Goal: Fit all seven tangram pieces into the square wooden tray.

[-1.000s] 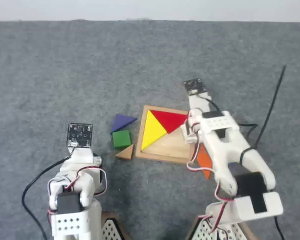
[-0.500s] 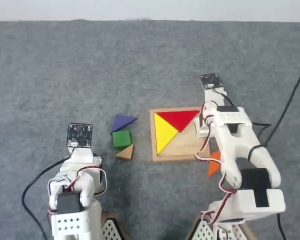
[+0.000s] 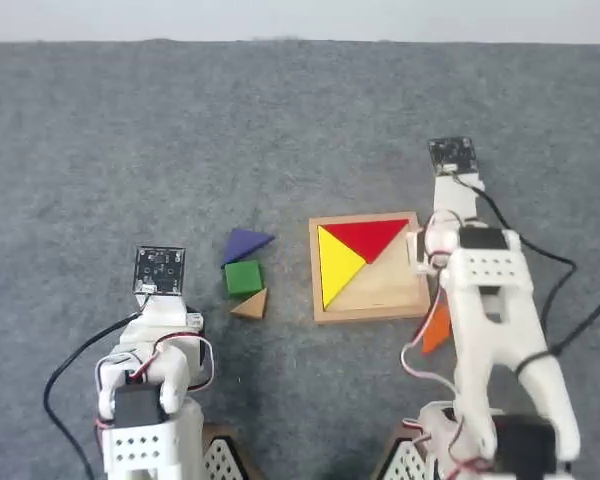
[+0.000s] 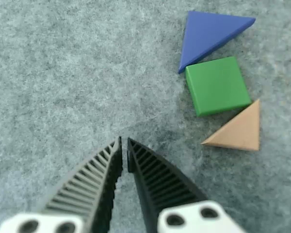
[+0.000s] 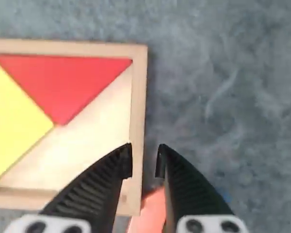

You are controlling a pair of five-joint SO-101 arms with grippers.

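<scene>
1. Right claw [image 5: 144, 156]: the jaws are drawn close and raised above the right-hand rim of the wooden tray [image 5: 138, 97], with neither finger down beside the wall. It holds nothing.
2. Wooden tray: it lies right of centre in the high view, square to the frame and flat on the grey carpet [image 3: 130, 120]. The red triangle [image 3: 365, 236] is seated along its upper edge and the yellow triangle [image 3: 336, 266] against its left edge, and the two touch. The lower right part is bare wood.
3. Step in hand, as judged: moving clear of the tray after shifting it.
   - For any further shift, keep the pinch low on the wall and slide the tray flat, since any lift or tilt could unseat the two triangles.
   - To release after that, open fully and rise straight up, so the inner finger does not drag the wall.
4. Orange piece [image 3: 437, 326]: it lies just beside the tray's lower right corner, partly under the right arm. A push that way risks riding the tray onto it.
5. Blue triangle [image 3: 244, 243], green square [image 3: 243, 277] and tan triangle [image 3: 252, 304]: these are clustered left of the tray and apart from it.
6. Left claw [image 4: 124, 142]: it is closed on nothing, over carpet near that cluster, and well placed to feed those pieces.
</scene>
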